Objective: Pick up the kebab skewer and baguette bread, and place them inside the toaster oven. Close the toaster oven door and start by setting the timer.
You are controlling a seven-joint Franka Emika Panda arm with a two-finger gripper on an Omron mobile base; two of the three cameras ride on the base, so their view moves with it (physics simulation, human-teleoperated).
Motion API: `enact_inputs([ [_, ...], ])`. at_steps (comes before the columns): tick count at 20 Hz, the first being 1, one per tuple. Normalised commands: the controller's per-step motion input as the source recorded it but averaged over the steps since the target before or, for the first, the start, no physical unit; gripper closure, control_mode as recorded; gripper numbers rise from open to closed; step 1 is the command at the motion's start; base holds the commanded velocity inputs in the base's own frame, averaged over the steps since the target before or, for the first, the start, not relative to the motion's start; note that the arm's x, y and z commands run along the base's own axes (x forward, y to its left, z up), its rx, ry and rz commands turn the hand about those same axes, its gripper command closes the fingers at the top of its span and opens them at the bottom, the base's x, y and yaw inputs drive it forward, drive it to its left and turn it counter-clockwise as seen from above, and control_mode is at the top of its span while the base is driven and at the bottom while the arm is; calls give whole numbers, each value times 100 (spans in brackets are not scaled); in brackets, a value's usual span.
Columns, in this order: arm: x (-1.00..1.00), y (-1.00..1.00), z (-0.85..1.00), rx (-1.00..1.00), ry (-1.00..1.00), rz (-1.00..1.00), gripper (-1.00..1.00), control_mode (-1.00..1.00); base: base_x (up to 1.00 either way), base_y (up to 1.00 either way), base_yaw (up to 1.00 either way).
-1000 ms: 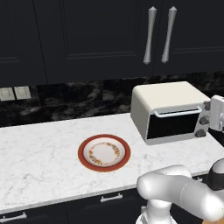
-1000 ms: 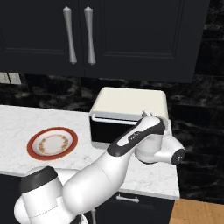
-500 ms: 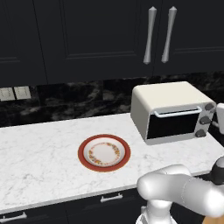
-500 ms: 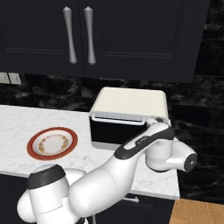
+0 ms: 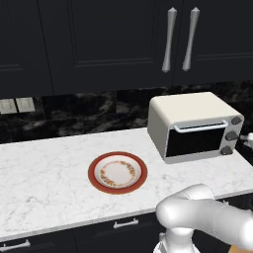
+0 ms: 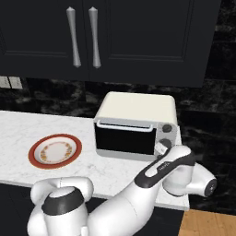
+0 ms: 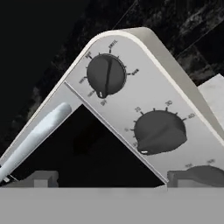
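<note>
The cream-white toaster oven (image 5: 195, 126) stands on the counter against the back wall, and its dark glass door (image 6: 124, 140) is shut. My gripper (image 6: 160, 148) hovers just in front of the knob panel at the oven's right end, jaws open and empty. In the hand view the gripper (image 7: 111, 179) faces the panel up close: the top knob (image 7: 106, 74), the middle knob (image 7: 159, 131) and the edge of a third knob (image 7: 203, 173), with the door's pale handle (image 7: 37, 131) to the left. The kebab skewer and baguette bread are out of view.
A red-rimmed plate (image 5: 117, 172) lies bare on the white marble counter (image 5: 44, 178) left of the oven. Dark cabinets with long handles (image 5: 169, 39) hang overhead. The counter ends just right of the oven (image 6: 182, 203).
The arm has swung right and lower, carrying the hand from beside the oven's upper right corner to the lower knobs. The door stayed shut and the jaws stayed open.
</note>
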Motion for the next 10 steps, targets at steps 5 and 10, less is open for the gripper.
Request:
enact_inputs([
  [5,1,0,-27,-23,-48,4,-100,-100,0,0,0],
  [10,24,0,-14,-17,-16,-2,-100,-100,0,0,0],
])
